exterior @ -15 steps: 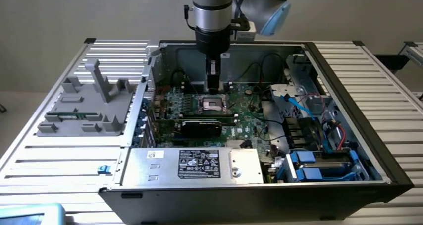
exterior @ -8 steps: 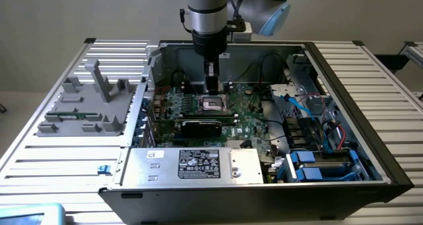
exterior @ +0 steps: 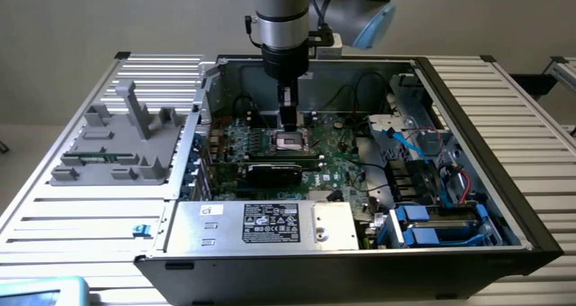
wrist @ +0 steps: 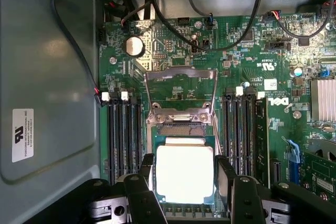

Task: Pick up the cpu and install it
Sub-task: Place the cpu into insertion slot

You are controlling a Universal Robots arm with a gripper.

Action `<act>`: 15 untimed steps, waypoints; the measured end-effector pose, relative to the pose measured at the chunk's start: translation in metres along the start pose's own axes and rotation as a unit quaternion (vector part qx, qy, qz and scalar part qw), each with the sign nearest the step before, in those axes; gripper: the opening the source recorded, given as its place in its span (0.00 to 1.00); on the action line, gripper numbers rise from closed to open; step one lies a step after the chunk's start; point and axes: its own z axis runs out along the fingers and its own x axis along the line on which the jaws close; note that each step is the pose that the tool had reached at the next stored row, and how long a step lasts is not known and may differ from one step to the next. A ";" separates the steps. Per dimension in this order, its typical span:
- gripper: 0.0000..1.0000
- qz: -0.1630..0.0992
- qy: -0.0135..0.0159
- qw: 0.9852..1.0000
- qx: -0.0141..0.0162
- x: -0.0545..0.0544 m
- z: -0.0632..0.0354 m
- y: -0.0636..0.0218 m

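Slatted metal surface (exterior: 504,117) under everything, pale wall behind. Sitting on it with its side panel off is the big computer case (exterior: 360,279), and the robot arm (exterior: 283,23) reaches straight down into it from above. On the exterior view's left a grey plastic tray (exterior: 117,151) lies on the surface, just beside the case.

Inside, along the near edge, there's the silver power supply (exterior: 261,224) with its black label. Blue drive holders (exterior: 432,228) sit toward the exterior view's right. The green motherboard (wrist: 247,56) covers the floor of the case. Rows of black memory slots (wrist: 123,135) run along both sides of the socket (wrist: 181,129), with a finned heat sink (wrist: 323,100) further out. The socket's metal frame (wrist: 181,98) stands open, tipped back clear of the socket.

Now the end effector (exterior: 290,132): it's right down at the socket, its two black fingers (wrist: 148,174) pressed against opposite edges of the cpu (wrist: 185,177), so it's closed and gripping it. The cpu is level, shiny top up, squarely over the socket. Whether it's seated or just above, can't tell. A small round battery (wrist: 134,46) sits on the board beyond the open frame.
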 end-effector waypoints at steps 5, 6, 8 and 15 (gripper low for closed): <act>0.56 -0.002 -0.016 1.000 0.001 0.002 0.0004 -0.0001; 0.56 -0.002 -0.018 1.000 0.001 0.002 0.0004 -0.0001; 0.56 -0.002 -0.018 1.000 0.001 0.002 0.0004 -0.0001; 0.56 -0.002 -0.022 1.000 0.001 0.002 0.0084 -0.0009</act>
